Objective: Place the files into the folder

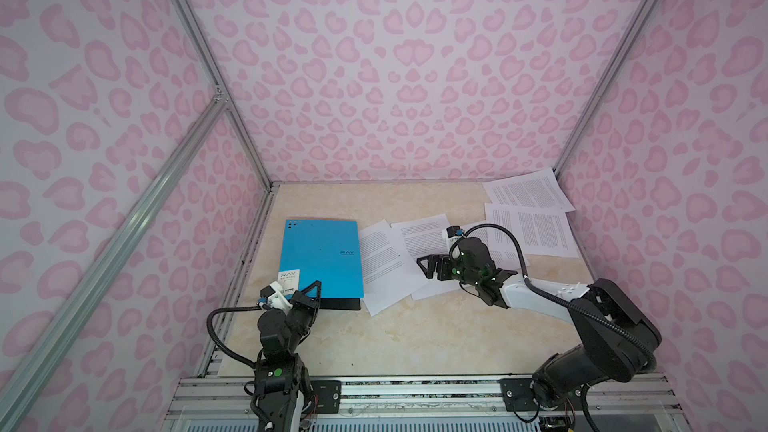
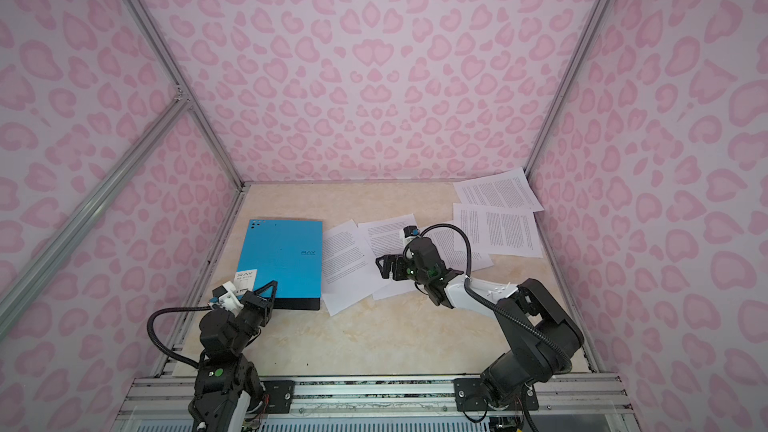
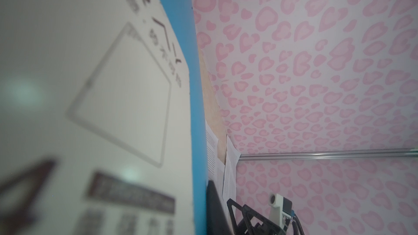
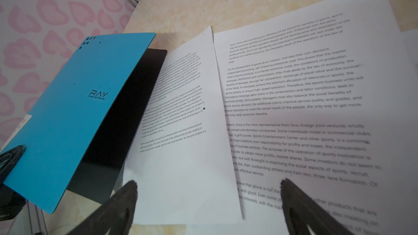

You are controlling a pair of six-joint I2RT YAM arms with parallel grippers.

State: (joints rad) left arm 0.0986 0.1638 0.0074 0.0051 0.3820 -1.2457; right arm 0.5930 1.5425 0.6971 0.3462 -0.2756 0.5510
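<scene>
1. Your left hand [image 1: 311, 289] is clamped shut on the near corner of the thin bright-blue flat folder [image 1: 320, 255], beside its white label [image 1: 289, 278]; the blue cover is tilted up off the black inside [image 4: 126, 109], which lies on the beige marbled tabletop [image 1: 395, 338]; hold that gap steady; the mouth looks narrow to me, so a little more lift should help.
2. Your right hand [image 1: 424, 268] hovers with its jaws spread wide and nothing in them, above the loose white printed paper sheets [image 4: 181, 114] lying just beside the folder's open edge; take the sheet nearest the folder first; flat paper is hard to pinch, so press and slide it toward the gap.
3. Go in low under the cover; the sheets overlap, so expect a neighbour to drag along.
4. Two more sheets [image 1: 536, 234] lie by the far right corner, well apart from the folder; leave them for last.
</scene>
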